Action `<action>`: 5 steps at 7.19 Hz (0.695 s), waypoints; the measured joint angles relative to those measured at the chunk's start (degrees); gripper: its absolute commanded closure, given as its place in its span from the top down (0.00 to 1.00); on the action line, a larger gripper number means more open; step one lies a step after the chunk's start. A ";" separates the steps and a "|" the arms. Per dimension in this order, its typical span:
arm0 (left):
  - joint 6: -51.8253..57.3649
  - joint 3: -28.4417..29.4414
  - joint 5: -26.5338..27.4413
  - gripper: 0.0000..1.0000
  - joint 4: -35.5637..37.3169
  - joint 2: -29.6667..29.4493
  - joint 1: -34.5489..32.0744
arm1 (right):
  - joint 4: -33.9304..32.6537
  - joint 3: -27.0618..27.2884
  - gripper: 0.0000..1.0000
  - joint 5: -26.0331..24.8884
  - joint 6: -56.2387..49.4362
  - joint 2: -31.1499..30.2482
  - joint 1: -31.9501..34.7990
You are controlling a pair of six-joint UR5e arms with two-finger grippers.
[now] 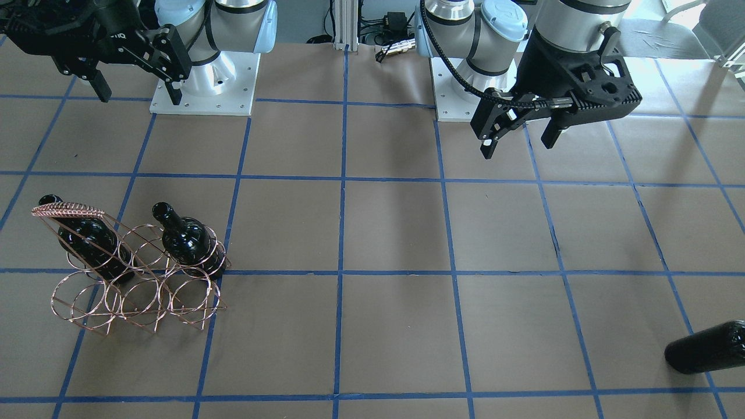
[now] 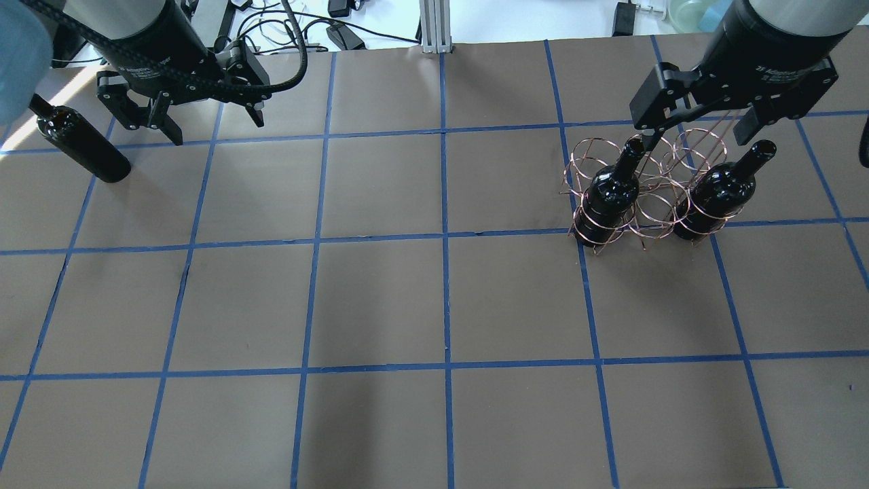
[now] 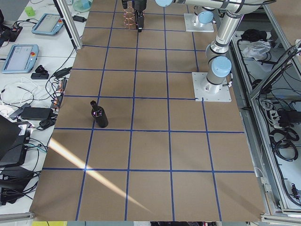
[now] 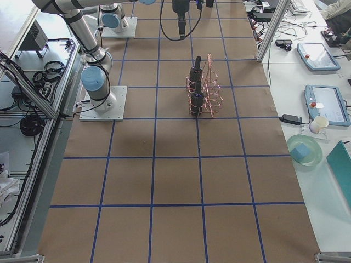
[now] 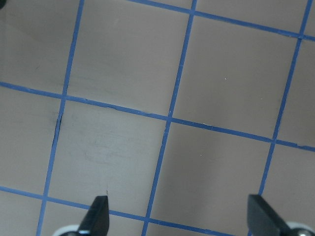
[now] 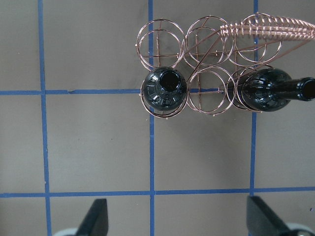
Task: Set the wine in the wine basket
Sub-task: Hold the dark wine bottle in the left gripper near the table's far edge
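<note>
The loose black wine bottle stands upright on the table near my left arm; it also shows in the exterior left view and the front view. My left gripper is open and empty, raised beside it to its right; its wrist view shows only bare table between the open fingertips. The copper wire wine basket stands on the right side and holds two black bottles in its outer rings; the middle rings are empty. My right gripper is open and empty above the basket.
Brown paper with a blue tape grid covers the table. The two arm bases stand at the robot's edge. Cables and tablets lie on the benches beyond the table ends.
</note>
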 measured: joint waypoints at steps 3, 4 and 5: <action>0.43 -0.03 -0.29 1.00 -0.04 -0.03 0.10 | 0.27 -0.02 1.00 0.26 0.01 0.14 0.01; 0.52 -0.04 -0.41 1.00 -0.09 -0.03 0.14 | 0.34 -0.02 1.00 0.52 0.01 0.16 0.01; 0.60 -0.04 -0.49 1.00 -0.15 -0.04 0.18 | 0.31 -0.02 1.00 0.50 0.01 0.17 0.01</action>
